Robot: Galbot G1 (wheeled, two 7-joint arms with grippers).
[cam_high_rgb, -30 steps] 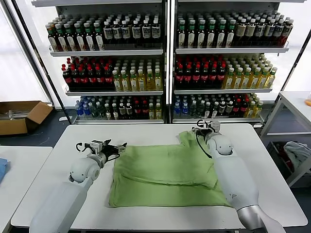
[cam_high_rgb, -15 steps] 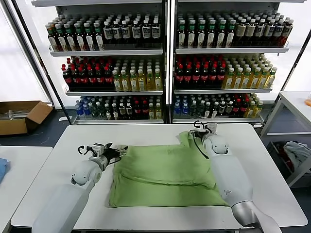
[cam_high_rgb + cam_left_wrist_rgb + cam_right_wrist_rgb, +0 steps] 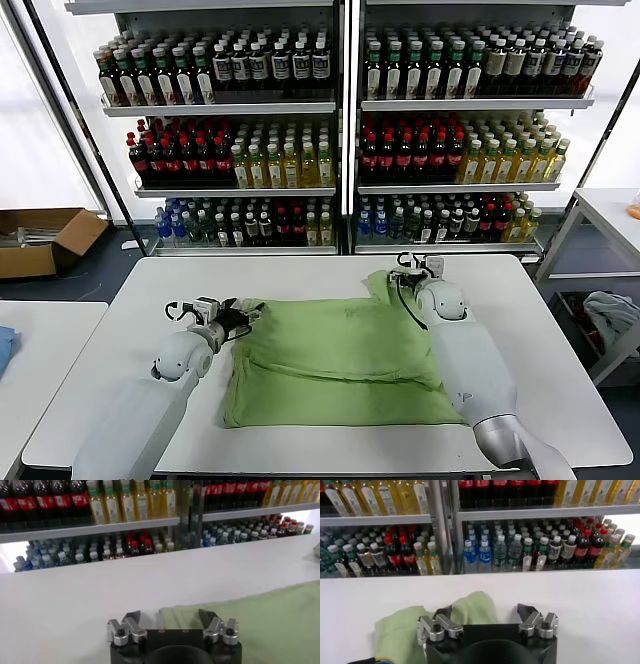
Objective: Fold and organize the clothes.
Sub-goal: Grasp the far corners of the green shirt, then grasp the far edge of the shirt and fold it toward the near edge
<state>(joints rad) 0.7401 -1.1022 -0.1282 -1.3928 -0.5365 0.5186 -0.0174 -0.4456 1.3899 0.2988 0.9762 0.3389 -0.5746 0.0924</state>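
Shelves of bottles are standing behind our white desk [image 3: 560,330]. The shirt [image 3: 340,365] is lying flat, half folded. Our left gripper [image 3: 243,314] and right gripper [image 3: 413,264] are sitting released at its far corners, ready to pinch.

smooth white arm shells with rounded joints, black cables, and black pincer [image 3: 170,621] bodies bearing silver screwed finger mounts.

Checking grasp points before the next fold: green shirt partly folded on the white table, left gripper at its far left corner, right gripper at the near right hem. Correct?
One thing is off. The right gripper is not at the near hem; it sits at the far right corner of the green shirt, by the bunched cloth toward the shelves. The head view shows this. The left gripper is at the far left corner, on the white table.
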